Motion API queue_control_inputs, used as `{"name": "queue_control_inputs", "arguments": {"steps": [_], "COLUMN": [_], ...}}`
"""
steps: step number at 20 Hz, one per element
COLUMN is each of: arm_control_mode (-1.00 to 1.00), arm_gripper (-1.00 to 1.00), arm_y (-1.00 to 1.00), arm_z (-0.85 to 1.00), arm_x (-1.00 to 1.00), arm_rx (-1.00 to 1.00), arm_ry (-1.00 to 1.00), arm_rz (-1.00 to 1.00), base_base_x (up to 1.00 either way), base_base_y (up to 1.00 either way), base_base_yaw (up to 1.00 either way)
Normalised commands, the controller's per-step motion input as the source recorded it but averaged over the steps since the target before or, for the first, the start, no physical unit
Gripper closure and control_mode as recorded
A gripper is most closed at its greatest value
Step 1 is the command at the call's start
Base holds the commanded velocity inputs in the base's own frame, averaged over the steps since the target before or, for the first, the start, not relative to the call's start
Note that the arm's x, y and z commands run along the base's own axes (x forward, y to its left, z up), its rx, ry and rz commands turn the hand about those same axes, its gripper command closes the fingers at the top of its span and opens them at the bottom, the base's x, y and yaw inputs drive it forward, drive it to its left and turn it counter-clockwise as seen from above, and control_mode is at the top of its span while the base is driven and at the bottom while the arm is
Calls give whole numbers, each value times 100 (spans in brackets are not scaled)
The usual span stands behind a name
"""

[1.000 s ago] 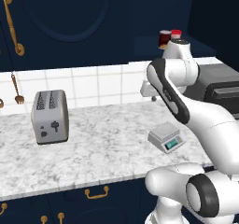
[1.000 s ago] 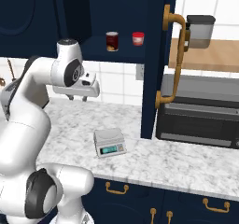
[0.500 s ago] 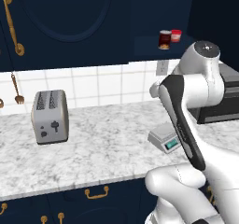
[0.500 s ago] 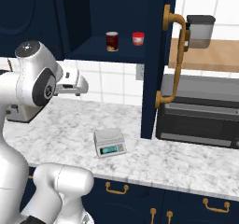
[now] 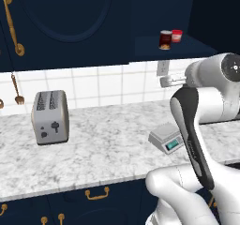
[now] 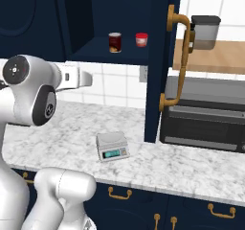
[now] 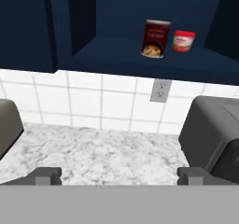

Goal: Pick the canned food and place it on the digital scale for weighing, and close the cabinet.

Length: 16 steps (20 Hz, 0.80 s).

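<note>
On the open cabinet (image 6: 158, 56) shelf, left of the red-and-white container (image 7: 184, 40), the canned food (image 7: 155, 38) is waiting.
Your gripper (image 7: 119, 174) is hanging wide open and empty below that can; off-centre, you are still well clear of its red-and-white neighbour. Under the cabinet, the digital scale (image 6: 113, 146) is sitting bare.

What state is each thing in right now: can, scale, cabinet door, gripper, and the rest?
canned food: upright on the cabinet shelf, not yet picked
red-and-white container: upright beside the can
digital scale: on the counter, platform bare, display lit
cabinet: door open
gripper: open, holding nothing
toaster: on the counter, slots bare
</note>
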Motion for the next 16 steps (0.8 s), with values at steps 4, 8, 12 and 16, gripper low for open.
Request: {"name": "queue_control_inputs", "arguments": {"steps": [4,8,12,16], "arm_control_mode": [-100,-100,-100,-100], "arm_gripper": [-100,-100,-100,-100], "arm_y": [-28,-20,-29,-17], "arm_z": [70,76,49,13], "arm_x": [0,1,11,31], "arm_rx": [0,0,0,0], "arm_ry": [-15,-2,0,0], "arm_rz": [0,0,-1,-1], "base_base_x": [0,0,0,0], "base_base_y": [0,0,0,0], "base_base_yaw": [0,0,0,0]}}
